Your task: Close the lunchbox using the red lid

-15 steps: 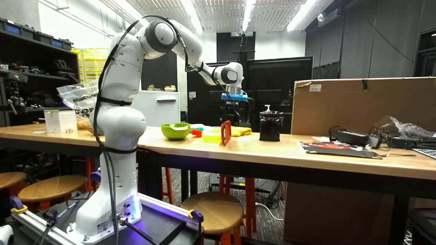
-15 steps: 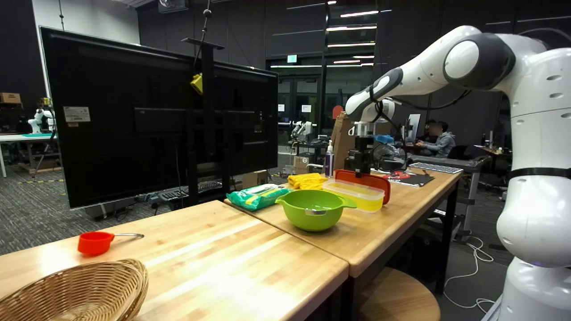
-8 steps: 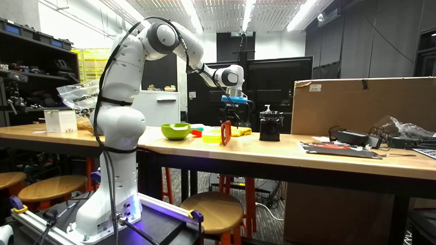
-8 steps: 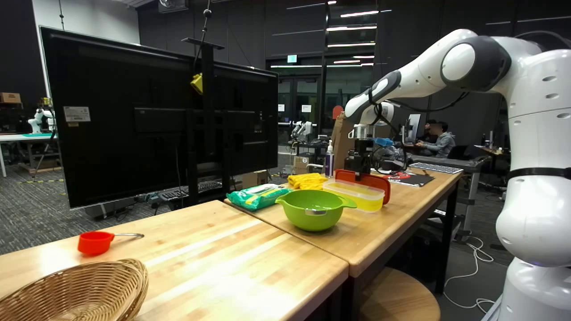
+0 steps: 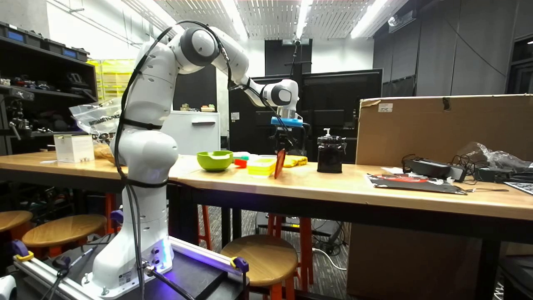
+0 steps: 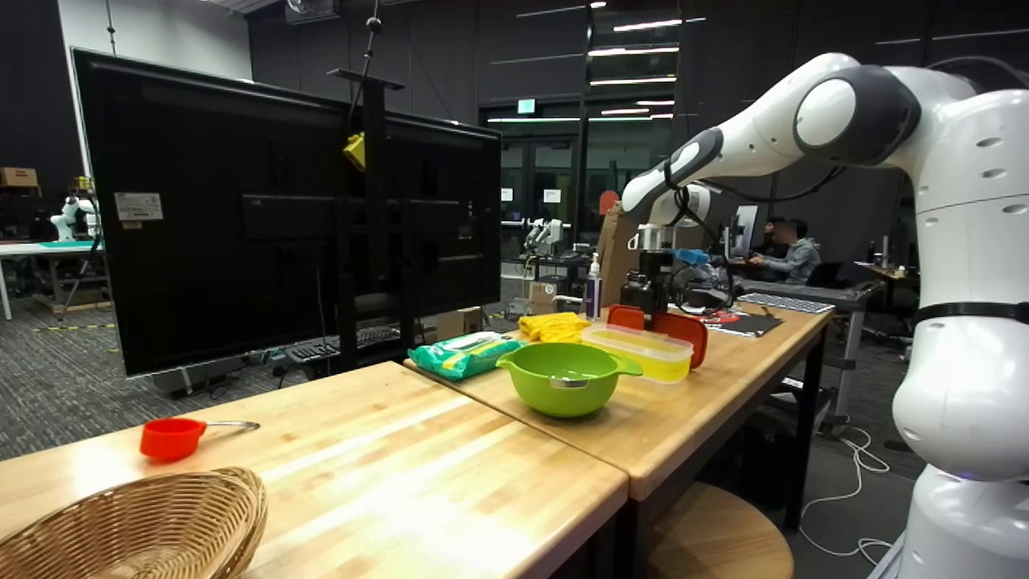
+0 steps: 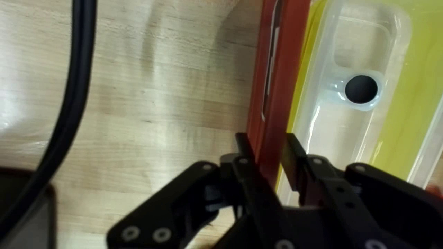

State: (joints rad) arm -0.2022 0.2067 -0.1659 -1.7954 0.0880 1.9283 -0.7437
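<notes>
Standing on its edge, the red lid (image 6: 679,334) is beside the lunchbox (image 6: 643,355), a clear, low plastic box with yellow showing in it and its top uncovered. My gripper (image 7: 267,136) comes down from above with one finger on each side of the lid's upper rim; the lid (image 7: 285,86) fills the space between the fingertips. To the right in the wrist view lies the lunchbox (image 7: 346,135), close alongside the lid. In an exterior view the lid (image 5: 280,163) leans slightly, top edge under the gripper (image 5: 283,146). Its lower edge is hidden in the wrist view.
A lime-green bowl (image 6: 567,384) stands in front of the lunchbox, with a green wipes pack (image 6: 462,354) and yellow cloth (image 6: 553,326) behind. Further along are a dark jar (image 5: 330,155) and a big cardboard box (image 5: 441,133). A black cable (image 7: 74,86) crosses the wrist view.
The arm lowered slightly, then the fingers came together around the lid. The lid has turned and tilted, now appearing more edge-on in an exterior view. Lunchbox and bowl stayed put.
</notes>
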